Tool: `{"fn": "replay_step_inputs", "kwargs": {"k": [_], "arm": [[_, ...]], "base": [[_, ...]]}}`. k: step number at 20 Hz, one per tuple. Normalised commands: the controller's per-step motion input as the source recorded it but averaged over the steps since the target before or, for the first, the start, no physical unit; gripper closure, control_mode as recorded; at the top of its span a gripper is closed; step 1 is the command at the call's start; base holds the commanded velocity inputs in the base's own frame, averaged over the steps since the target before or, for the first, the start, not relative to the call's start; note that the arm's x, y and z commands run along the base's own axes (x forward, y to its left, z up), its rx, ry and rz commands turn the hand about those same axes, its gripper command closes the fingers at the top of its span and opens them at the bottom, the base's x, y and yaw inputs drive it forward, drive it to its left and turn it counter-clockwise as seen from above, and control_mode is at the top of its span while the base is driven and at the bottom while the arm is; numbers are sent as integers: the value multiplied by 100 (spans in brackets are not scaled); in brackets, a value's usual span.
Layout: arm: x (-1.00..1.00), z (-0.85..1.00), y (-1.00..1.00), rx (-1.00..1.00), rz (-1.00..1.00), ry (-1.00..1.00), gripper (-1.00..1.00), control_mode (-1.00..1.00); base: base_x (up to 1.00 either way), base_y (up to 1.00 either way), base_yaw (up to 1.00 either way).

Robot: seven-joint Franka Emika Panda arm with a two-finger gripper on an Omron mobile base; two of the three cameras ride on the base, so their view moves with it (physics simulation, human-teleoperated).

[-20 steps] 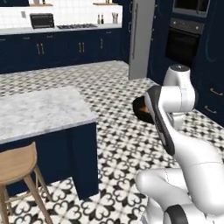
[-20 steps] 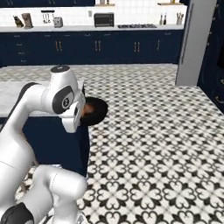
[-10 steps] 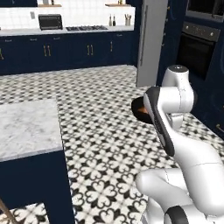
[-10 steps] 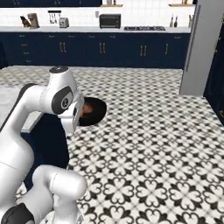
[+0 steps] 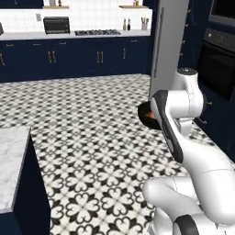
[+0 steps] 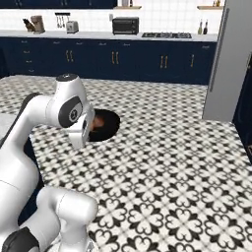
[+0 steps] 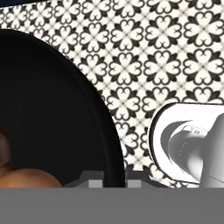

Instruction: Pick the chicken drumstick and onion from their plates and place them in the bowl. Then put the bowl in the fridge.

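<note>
My gripper (image 7: 114, 177) is shut on the rim of the glossy black bowl (image 7: 52, 105), one fingertip on each side of the wall. The bowl (image 5: 145, 111) hangs in the air over the tiled floor, partly hidden behind my forearm. In the right base view the bowl (image 6: 109, 125) juts out past the hand. Inside it lie the orange-brown onion (image 7: 27, 180) and the darker reddish chicken drumstick (image 7: 3, 148). The tall grey fridge (image 5: 168, 41) stands ahead on the right, and its grey side (image 6: 230, 64) rises at the right edge. The plates are out of view.
A marble island counter (image 5: 10, 165) sits at the lower left. A dark wall oven (image 5: 220, 59) is built in to the right of the fridge. Navy cabinets with a toaster oven (image 6: 125, 24) and stove line the back wall. Patterned floor (image 6: 167, 162) lies between.
The whole picture has shifted as the base turned: the island slid off to the left and the fridge came closer. The bowl stays in the shut gripper.
</note>
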Motion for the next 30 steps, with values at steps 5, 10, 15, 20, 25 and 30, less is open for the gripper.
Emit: {"fn": "replay_step_inputs", "kwargs": {"k": [5, 10, 15, 20, 25, 30], "arm": [[0, 0, 0, 0, 0, 0, 100, 100], [0, 0, 0, 0, 0, 0, 100, 100], [0, 0, 0, 0, 0, 0, 100, 100], [0, 0, 0, 0, 0, 0, 100, 100], [0, 0, 0, 0, 0, 0, 100, 100], [0, 0, 0, 0, 0, 0, 100, 100]], "base": [[100, -46, 16], [100, -32, 15], [100, -36, 15], [100, -40, 16], [100, -30, 4], [100, -2, 0]]}}
